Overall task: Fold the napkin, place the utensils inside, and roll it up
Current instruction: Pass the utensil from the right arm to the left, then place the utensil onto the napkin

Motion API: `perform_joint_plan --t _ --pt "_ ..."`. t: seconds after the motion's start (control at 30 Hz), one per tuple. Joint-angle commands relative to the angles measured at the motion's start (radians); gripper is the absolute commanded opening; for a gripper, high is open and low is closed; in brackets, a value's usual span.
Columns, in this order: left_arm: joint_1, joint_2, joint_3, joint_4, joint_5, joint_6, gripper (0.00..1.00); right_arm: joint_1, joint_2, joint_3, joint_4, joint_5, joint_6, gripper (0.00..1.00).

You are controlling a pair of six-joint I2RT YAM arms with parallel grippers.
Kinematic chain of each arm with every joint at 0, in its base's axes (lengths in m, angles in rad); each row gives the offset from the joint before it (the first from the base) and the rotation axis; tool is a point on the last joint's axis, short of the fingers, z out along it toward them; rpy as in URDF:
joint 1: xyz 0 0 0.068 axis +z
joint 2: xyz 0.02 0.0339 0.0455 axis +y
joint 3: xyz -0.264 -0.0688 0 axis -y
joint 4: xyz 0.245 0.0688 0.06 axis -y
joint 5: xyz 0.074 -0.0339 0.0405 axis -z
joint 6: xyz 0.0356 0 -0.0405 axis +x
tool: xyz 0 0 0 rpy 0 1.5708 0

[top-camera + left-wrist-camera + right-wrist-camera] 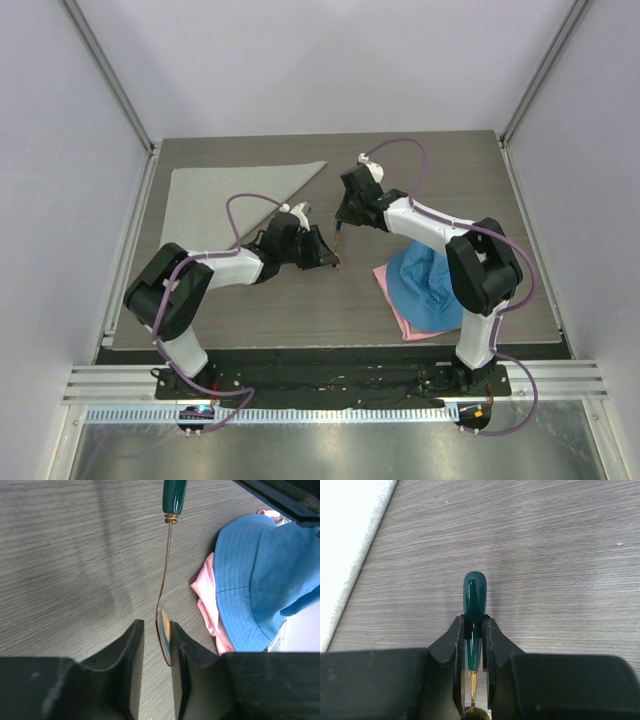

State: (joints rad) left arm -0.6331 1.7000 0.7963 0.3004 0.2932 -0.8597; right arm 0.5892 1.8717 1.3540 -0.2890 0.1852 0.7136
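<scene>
One spoon (474,605) is held over the middle of the table (300,310), its green handle clamped tight in the right gripper (473,630). Its gold bowl sits between the narrowed jaws of the left gripper (156,625), against one finger with a gap at the other, so it is not gripped. Far left lies the napkin (225,195), folded into a triangle. Near right, the blue cloth (425,285) lies on the pink cloth (398,318).

The napkin (225,200) at the far left is plain light grey. The spoon (474,600) has a glossy dark green handle and a gold-brass neck and bowl. At the near right are a bright blue cloth (430,285) and a pale pink cloth (393,300). The table (450,170) shows grey-brown wood grain.
</scene>
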Motion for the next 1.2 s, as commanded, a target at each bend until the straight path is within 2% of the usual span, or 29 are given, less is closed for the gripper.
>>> perform_joint_plan --t 0.0,0.13,0.2,0.37,0.43,0.47,0.57,0.6,0.63,0.7,0.73,0.8,0.87,0.9,0.93,1.03,1.07,1.17 --pt "-0.004 0.009 0.044 0.057 0.011 -0.009 0.27 0.006 -0.08 0.011 0.062 0.019 0.0 0.01" --pt "-0.004 0.029 0.061 0.062 0.026 -0.019 0.12 0.009 -0.08 0.007 0.07 0.013 -0.003 0.01" --pt "-0.002 0.043 0.07 0.065 0.035 -0.031 0.01 0.006 -0.083 0.002 0.076 0.016 -0.009 0.01" --pt "0.035 0.043 0.086 0.036 0.044 -0.059 0.0 0.008 -0.1 -0.013 0.089 0.025 -0.039 0.02" --pt "0.073 0.035 0.089 0.02 0.078 -0.064 0.0 0.009 -0.117 -0.021 0.1 0.017 -0.054 0.1" --pt "0.116 0.03 0.092 0.013 0.096 -0.065 0.0 0.009 -0.124 -0.024 0.117 0.01 -0.077 0.23" --pt "0.18 0.001 0.115 -0.029 0.204 -0.056 0.0 0.008 -0.166 -0.047 0.164 -0.015 -0.124 0.47" --pt "0.214 -0.016 0.127 -0.084 0.225 -0.039 0.0 0.008 -0.175 -0.053 0.172 -0.019 -0.14 0.63" --pt "0.233 -0.025 0.145 -0.139 0.242 -0.015 0.0 0.006 -0.186 -0.052 0.175 -0.024 -0.152 0.7" --pt "0.275 -0.045 0.211 -0.261 0.27 0.091 0.0 0.008 -0.213 -0.049 0.179 -0.032 -0.19 0.81" --pt "0.292 -0.06 0.231 -0.393 0.279 0.125 0.0 0.006 -0.223 -0.049 0.179 -0.035 -0.203 0.83" --pt "0.334 -0.075 0.288 -0.505 0.323 0.226 0.0 0.001 -0.259 -0.053 0.18 -0.042 -0.233 0.86" --pt "0.412 -0.085 0.337 -0.714 0.346 0.321 0.0 -0.021 -0.295 -0.062 0.182 -0.056 -0.244 0.88" --pt "0.438 -0.083 0.389 -0.786 0.35 0.435 0.0 -0.037 -0.305 -0.075 0.185 -0.087 -0.246 0.88" --pt "0.497 -0.067 0.43 -0.966 0.353 0.497 0.0 -0.052 -0.316 -0.085 0.188 -0.104 -0.246 0.87" --pt "0.59 -0.03 0.548 -1.191 0.447 0.742 0.0 -0.117 -0.347 -0.121 0.205 -0.157 -0.249 0.87" --pt "0.66 -0.002 0.569 -1.299 0.471 0.81 0.0 -0.133 -0.351 -0.133 0.209 -0.164 -0.25 0.87" --pt "0.772 0.018 0.58 -1.279 0.564 0.852 0.0 -0.198 -0.361 -0.148 0.209 -0.23 -0.247 0.87"
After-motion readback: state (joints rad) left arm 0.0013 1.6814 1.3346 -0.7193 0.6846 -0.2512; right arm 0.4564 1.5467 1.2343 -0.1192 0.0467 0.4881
